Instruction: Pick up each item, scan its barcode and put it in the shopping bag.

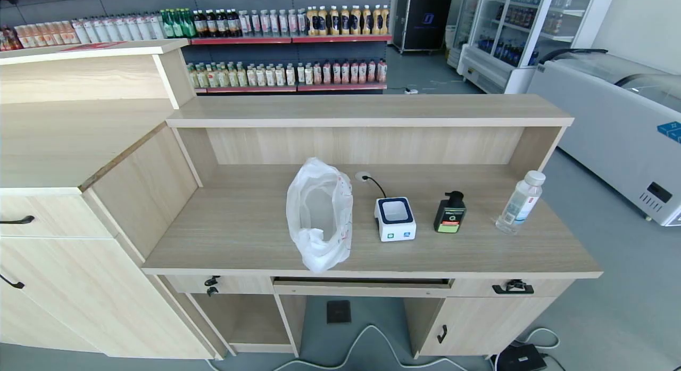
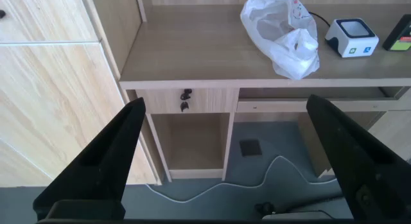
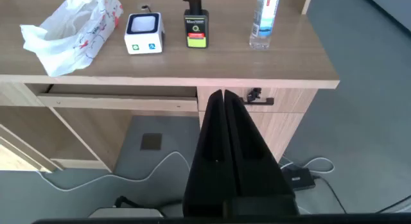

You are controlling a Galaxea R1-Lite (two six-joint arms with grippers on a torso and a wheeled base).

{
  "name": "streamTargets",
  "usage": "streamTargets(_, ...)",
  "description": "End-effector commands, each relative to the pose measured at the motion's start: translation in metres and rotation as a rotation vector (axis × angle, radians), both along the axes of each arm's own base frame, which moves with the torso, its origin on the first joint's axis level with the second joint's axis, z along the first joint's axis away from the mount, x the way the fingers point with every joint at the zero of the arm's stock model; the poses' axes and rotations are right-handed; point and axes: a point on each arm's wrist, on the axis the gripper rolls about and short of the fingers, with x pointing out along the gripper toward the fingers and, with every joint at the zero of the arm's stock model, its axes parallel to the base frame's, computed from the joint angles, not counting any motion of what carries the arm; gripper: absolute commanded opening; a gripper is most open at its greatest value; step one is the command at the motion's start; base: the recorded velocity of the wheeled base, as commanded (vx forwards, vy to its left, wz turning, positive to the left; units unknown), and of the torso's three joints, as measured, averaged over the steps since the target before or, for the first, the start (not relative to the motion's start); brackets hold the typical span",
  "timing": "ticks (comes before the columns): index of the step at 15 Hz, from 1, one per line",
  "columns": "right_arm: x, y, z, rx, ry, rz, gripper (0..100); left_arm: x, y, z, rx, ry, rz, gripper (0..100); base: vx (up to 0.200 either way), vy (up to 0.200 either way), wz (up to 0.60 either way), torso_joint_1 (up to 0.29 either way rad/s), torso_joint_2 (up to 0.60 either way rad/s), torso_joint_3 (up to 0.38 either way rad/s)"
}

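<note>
A white plastic shopping bag (image 1: 320, 215) stands open on the wooden counter (image 1: 239, 227), left of a white barcode scanner (image 1: 395, 218). Right of the scanner stand a dark pump bottle (image 1: 450, 213) with a red and green label and a clear water bottle (image 1: 520, 203) with a white cap. The left wrist view has my left gripper (image 2: 221, 160) open, higher than the counter top and in front of its front edge, with the bag (image 2: 282, 31) and scanner (image 2: 351, 37) beyond. My right gripper (image 3: 223, 108) is shut and empty, before the counter, higher than its top.
A raised shelf (image 1: 367, 113) runs along the counter's back and a taller cabinet (image 1: 80, 126) stands at its left. A slightly open drawer (image 1: 362, 283) sits under the front edge. Cables (image 1: 372, 339) lie on the floor. A chest freezer (image 1: 612, 115) stands to the right.
</note>
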Motion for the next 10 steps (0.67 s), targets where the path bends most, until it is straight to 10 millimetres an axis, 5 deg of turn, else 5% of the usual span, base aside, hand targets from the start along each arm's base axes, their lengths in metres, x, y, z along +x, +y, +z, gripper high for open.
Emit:
streamTargets(1, -0.002, 0.0, 0.022, -0.037, -0.025, 0.021, 0, 0.0, 0.0, 0.0, -0.001, 0.002, 0.0, 100, 0.0, 0.0, 0.0, 0.0, 0.0, 0.0)
streamTargets(2, 0.011, 0.001, 0.075, -0.041, 0.036, 0.031, 0, 0.0, 0.0, 0.0, -0.001, 0.002, 0.0, 100, 0.0, 0.0, 0.0, 0.0, 0.0, 0.0)
streamTargets(4, 0.037, 0.0, 0.133, -0.037, 0.034, 0.022, 0, 0.0, 0.0, 0.0, -0.002, 0.0, 0.0, 100, 0.0, 0.0, 0.0, 0.0, 0.0, 0.0)
streamTargets(5, 0.074, -0.001, 0.167, -0.001, 0.085, -0.006, 0, 0.0, 0.0, 0.0, -0.001, 0.0, 0.0, 100, 0.0, 0.0, 0.0, 0.0, 0.0, 0.0)
streamTargets(8, 0.169, -0.024, 0.181, -0.046, 0.108, -0.132, 0, 0.0, 0.0, 0.0, -0.001, 0.0, 0.0, 100, 0.0, 0.0, 0.0, 0.0, 0.0, 0.0)
streamTargets(9, 0.195, -0.032, 0.176, -0.076, 0.104, -0.13, 100, 0.0, 0.0, 0.0, -0.002, 0.002, 0.0, 100, 0.0, 0.0, 0.0, 0.0, 0.0, 0.0)
streamTargets(10, 0.216, -0.04, 0.169, -0.098, 0.112, -0.122, 100, 0.0, 0.0, 0.0, -0.002, 0.0, 0.0, 100, 0.0, 0.0, 0.0, 0.0, 0.0, 0.0)
